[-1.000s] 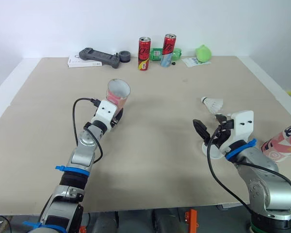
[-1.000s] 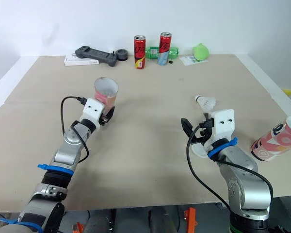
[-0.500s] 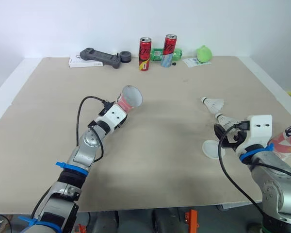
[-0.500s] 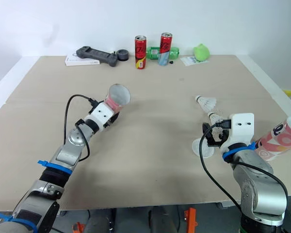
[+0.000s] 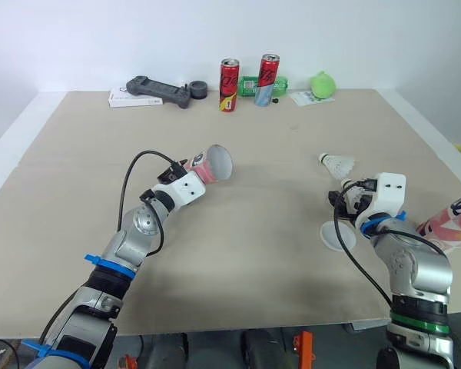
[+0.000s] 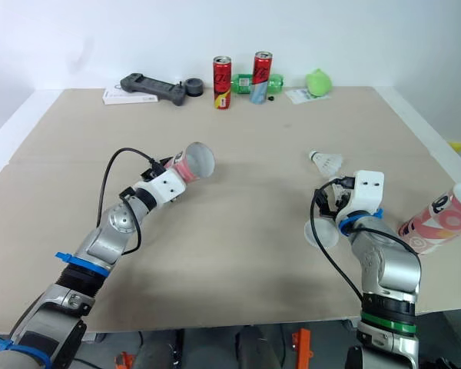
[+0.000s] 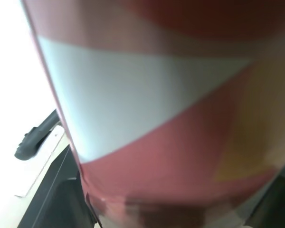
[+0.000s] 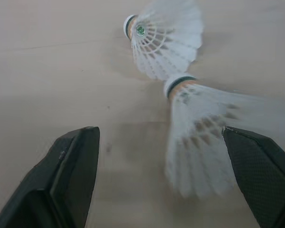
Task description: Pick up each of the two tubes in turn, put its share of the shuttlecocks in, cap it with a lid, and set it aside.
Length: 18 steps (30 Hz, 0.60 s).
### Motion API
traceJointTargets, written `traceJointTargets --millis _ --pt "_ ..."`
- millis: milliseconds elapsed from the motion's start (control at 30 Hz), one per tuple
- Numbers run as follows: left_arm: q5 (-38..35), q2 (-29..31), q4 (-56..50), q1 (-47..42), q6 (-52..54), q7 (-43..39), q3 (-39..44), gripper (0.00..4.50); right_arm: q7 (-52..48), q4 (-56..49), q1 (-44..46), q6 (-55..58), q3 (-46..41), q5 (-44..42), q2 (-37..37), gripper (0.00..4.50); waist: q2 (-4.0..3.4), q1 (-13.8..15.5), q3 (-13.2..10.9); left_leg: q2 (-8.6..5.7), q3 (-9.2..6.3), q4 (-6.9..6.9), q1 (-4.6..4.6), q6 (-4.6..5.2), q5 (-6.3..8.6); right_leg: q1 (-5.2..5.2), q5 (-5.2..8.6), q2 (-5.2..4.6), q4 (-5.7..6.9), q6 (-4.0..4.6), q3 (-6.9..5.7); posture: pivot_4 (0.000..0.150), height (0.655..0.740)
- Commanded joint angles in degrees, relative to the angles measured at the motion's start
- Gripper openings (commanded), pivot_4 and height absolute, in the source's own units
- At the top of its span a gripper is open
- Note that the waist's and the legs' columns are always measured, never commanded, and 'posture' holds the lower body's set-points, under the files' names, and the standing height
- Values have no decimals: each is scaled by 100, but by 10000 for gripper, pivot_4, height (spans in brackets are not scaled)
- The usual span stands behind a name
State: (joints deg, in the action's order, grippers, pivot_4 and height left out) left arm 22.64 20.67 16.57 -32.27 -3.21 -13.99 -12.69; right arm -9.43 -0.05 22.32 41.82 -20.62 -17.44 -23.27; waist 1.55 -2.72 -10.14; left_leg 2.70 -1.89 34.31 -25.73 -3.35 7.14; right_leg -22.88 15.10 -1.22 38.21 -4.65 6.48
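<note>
Left of centre, the left gripper (image 5: pixel 192 175) is clamped on a pink tube (image 5: pixel 213 164), which is tilted with its open mouth facing right. At right, the right gripper (image 5: pixel 346 198) hovers, jaws apart, around a shuttlecock (image 8: pixel 199 142) lying on the surface (image 5: pixel 261 254). Filling the tube looks like the step in hand. Next, the jaws must close on the shuttlecock and carry it to the mouth.

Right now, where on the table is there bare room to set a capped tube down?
The middle of the table, between the held tube and the shuttlecocks, is bare, as is the left side. Crowded: the back edge with cans and controller, and the right with lid and second tube.
</note>
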Motion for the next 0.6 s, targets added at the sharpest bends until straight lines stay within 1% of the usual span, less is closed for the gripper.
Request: traceJointTargets --millis 33,67,133,200,233,333,433,533,600 --pt "156 125 -326 -44 3 101 52 29843 100 368 256 -459 -111 80 -15 27244 0 5 0 -1 0 -1 -1 0 0 0 0 0 0 1 2 1500 7400" --pt "183 156 -335 -41 -4 102 48 29843 116 477 300 -539 -94 103 -15 23005 0 8 0 -4 -1 -3 -3 0 0 0 0 -1 -1 1 3 1500 7400" --pt "198 179 -346 -31 -6 97 55 29843 134 583 331 -635 -73 122 -17 12100 0 8 0 -5 -1 -4 -7 0 0 -2 -1 -3 -4 3 3 1500 7400" --pt "207 192 -354 -31 -5 93 68 29843 174 607 323 -692 -62 147 -20 2578 -1 8 0 -6 -1 -4 -9 0 0 -3 -9 -4 -5 17 3 1500 7400" --pt "221 205 -348 -38 -14 95 71 29843 176 596 299 -709 -29 181 -43 1167 -1 7 0 -6 -1 -4 -9 0 0 -3 -9 -4 -5 17 3 1500 7400" --pt "276 235 -301 -84 -57 77 33 29843 147 400 199 -681 -32 195 -96 1167 -1 4 0 -5 -1 -4 -8 0 0 -4 -9 -3 -4 14 3 1500 7400" --pt "352 272 -244 -145 -84 50 -44 29843 -83 -91 49 -592 -48 98 -261 1167 -2 6 -1 -5 -1 -3 -9 0 0 -4 -9 -3 -4 11 3 1500 7400" --pt "466 317 -138 -224 -109 31 -142 29843 -872 -961 -115 -636 59 -339 -509 1167 -9 8 -6 -6 -1 -2 -12 0 0 -5 -7 -5 -4 9 3 1500 7400" --pt "533 340 -60 -275 -156 35 -197 29843 -1382 -1447 -187 -683 239 -604 -644 1167 -13 1 -7 -7 -1 -3 -16 0 0 -11 4 -4 -5 -11 4 1500 7400"
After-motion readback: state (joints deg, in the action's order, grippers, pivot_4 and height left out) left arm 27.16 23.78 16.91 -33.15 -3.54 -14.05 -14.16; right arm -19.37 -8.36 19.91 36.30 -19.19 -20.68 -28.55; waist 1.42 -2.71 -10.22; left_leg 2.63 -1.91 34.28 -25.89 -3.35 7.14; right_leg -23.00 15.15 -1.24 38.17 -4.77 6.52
